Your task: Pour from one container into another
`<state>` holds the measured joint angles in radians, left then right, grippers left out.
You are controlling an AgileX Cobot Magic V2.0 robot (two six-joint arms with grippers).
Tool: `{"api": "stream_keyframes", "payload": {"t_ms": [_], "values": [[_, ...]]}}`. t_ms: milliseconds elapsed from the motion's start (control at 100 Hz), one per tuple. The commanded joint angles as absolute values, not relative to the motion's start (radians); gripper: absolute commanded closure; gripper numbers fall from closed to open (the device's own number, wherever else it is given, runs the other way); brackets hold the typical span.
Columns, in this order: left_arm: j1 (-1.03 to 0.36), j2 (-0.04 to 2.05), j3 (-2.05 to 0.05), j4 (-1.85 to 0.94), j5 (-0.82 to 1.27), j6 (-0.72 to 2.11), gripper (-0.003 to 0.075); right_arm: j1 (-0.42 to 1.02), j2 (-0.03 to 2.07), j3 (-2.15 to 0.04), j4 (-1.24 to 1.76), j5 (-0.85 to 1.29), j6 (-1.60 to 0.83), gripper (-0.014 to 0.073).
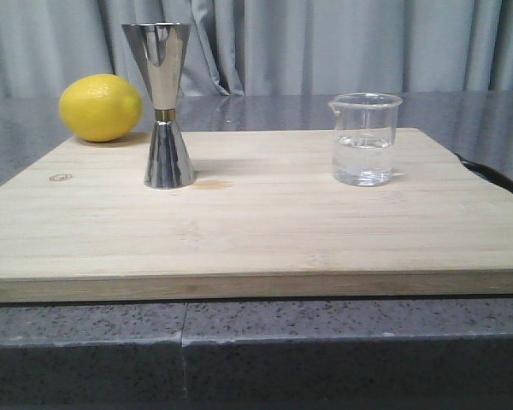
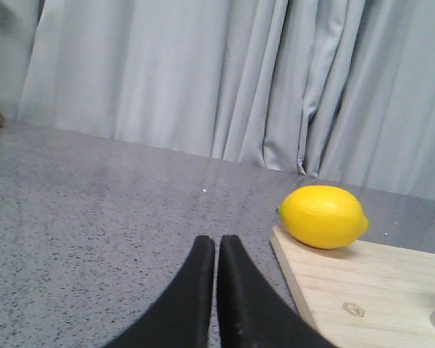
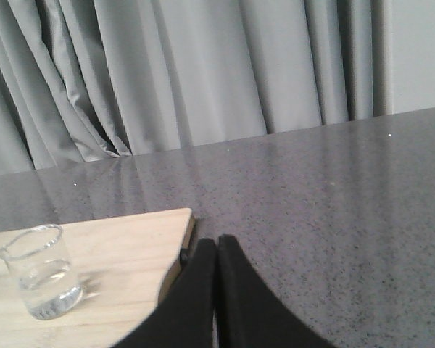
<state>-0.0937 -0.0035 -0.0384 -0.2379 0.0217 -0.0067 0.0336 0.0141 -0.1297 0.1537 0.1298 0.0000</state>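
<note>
pale wood: the cutting board point(image 1: 265, 231) lies on the grey stone counter point(image 1: 85, 342) and carries both task things, set well apart so each can be reached from its own side. the clear glass beaker point(image 1: 364, 139), about half full of clear liquid, stands upright on the right. the steel jigger point(image 1: 163, 104) stands upright on the left, open cone up, ready to receive. a lemon point(image 1: 100, 108) sits behind it at the far left corner. the left gripper point(image 2: 216, 250) and right gripper point(image 3: 216, 250) both hang off the board, fingers pressed together, holding nothing; pouring has not begun.
</note>
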Motion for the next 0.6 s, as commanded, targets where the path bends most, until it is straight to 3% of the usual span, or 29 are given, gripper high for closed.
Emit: {"api": "stream_keyframes", "payload": {"t_ms": [0, 330, 590], "values": [[-0.102, 0.022, -0.144, -0.271, 0.037, -0.011, 0.0739, 0.032, 0.096, -0.239, 0.154, 0.150, 0.000, 0.0666], [-0.102, 0.360, -0.468, -0.349, 0.411, 0.028, 0.0738, 0.032, 0.482, -0.509, 0.144, 0.301, -0.062, 0.0666], [-0.102, 0.620, -0.508, -0.650, 0.461, 0.470, 0.0738, 0.072, 0.626, -0.558, 0.139, 0.320, -0.078, 0.0666]]}}
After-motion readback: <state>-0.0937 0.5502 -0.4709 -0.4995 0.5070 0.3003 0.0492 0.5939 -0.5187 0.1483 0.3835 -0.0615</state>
